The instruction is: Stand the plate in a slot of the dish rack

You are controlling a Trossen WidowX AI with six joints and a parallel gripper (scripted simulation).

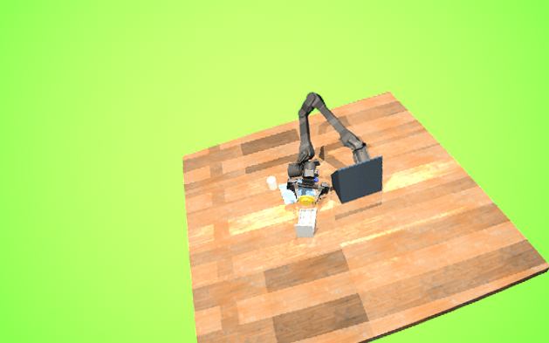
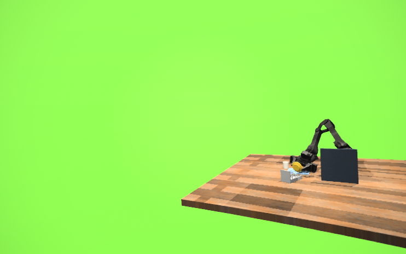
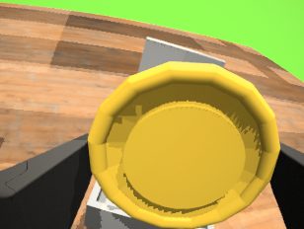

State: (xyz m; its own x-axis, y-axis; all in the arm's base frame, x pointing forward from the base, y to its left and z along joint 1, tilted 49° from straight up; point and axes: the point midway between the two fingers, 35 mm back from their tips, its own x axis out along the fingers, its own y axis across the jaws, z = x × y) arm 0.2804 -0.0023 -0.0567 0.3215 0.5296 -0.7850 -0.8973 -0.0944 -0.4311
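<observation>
Pinching the yellow plate [image 1: 307,199] [image 2: 296,166] [image 3: 184,155] by opposite sides of its rim, the gripper [image 1: 308,196] [image 2: 300,166] [image 3: 183,147] has its two fingers well apart, one at each side. The wrist view gives what the other two are too small to show: a raised, faceted rim and a round, flat middle. It also catches parts of the dish rack [image 1: 304,230] [image 2: 285,175] [image 3: 168,55] beyond and below the plate, a grey end panel and a pale lower edge, with much of the rack hidden behind the yellow disc.

From the exterior view, the plate is tilted up, its round face toward the camera, near the rack and outside its slots. That view shows the rack's grey end panel and white rails behind it; the top view looks down between its sides.

The top and exterior views also show a white cup [image 1: 271,183] [image 2: 285,165], a light-blue sheet [image 1: 288,194] [image 2: 305,173] lying flat, and a dark upright panel [image 1: 359,179] [image 2: 338,165] in front of the arm's [image 1: 304,132] [image 2: 313,143] lower part. None of these three can be made out from the wrist. Only the top view clearly shows a small blue item [image 1: 316,180] beside the gripper, too small to identify.
</observation>
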